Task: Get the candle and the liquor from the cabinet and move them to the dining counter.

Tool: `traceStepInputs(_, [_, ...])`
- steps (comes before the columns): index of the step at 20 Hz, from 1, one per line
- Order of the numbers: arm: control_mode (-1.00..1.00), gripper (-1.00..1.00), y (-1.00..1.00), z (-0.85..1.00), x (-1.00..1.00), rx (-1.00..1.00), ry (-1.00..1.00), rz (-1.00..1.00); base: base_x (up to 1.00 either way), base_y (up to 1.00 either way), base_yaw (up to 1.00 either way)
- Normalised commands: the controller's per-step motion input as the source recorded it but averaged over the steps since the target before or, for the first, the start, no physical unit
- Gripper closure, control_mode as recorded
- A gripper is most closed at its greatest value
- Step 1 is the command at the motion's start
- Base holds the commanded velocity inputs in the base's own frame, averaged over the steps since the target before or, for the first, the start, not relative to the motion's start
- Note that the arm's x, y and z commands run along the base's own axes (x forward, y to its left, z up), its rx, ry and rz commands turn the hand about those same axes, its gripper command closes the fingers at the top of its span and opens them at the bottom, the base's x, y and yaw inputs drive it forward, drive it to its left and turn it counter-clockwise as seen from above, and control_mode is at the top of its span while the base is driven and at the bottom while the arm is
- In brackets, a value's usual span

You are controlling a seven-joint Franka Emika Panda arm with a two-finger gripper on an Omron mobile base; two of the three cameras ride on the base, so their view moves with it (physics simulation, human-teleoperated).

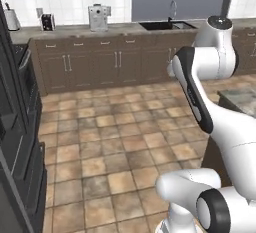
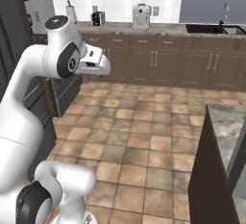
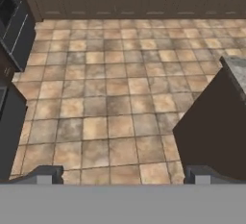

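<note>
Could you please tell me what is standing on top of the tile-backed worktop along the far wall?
On the worktop stand a toaster, a grey coffee machine and a paper towel roll; a sink with a tap is set in. The robot arm covers part of it in the left base view.

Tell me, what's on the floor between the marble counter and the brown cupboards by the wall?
Just bare tiled floor runs from the dining counter to the cupboards; the right base view shows this best.

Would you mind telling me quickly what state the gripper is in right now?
Gripper: open, jaws spread wide, holding nothing; only tiled floor lies between the fingertips.
</note>
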Motion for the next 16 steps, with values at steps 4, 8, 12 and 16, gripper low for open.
traceStepInputs(4, [1.00,-1.00,0.00,0.00,0.00,0.00,0.00,0.00,1.00,0.10,0.00])
traceStepInputs(8, [1.00,-1.00,0.00,0.00,0.00,0.00,0.00,0.00,1.00,0.26,0.00])
traceStepInputs(12, [1.00,-1.00,0.00,0.00,0.00,0.00,0.00,0.00,1.00,0.33,0.00])
traceStepInputs(16, [1.00,-1.00,0.00,0.00,0.00,0.00,0.00,0.00,1.00,0.38,0.04])
